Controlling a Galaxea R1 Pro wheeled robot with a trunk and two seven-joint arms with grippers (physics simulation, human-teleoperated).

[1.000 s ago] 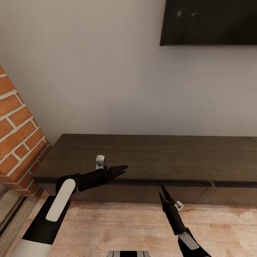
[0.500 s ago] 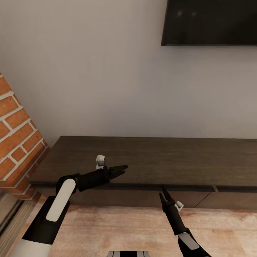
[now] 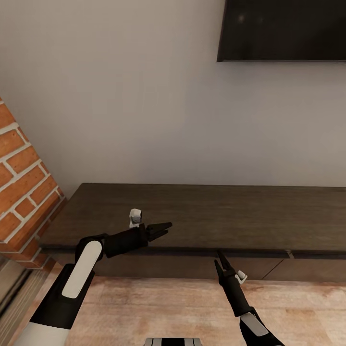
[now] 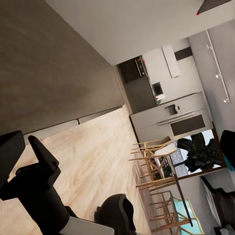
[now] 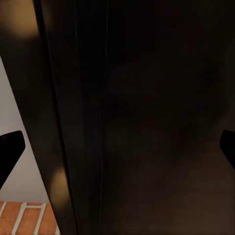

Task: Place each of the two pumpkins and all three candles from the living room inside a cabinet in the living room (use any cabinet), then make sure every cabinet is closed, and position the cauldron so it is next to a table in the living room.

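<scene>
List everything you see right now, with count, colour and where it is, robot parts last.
cabinet: one, dark brown, long and low against the wall, drawers shut
TV: one, black, on the wall above the cabinet
fireplace: one, red brick, left of the cabinet
floor: light wood planks, in front of the cabinet
chairs: several, pale wood, far off in the left wrist view
left gripper: one, black, over the cabinet's front edge, nothing in it
right gripper: one, black, open, by the cabinet's front, nothing in it
</scene>
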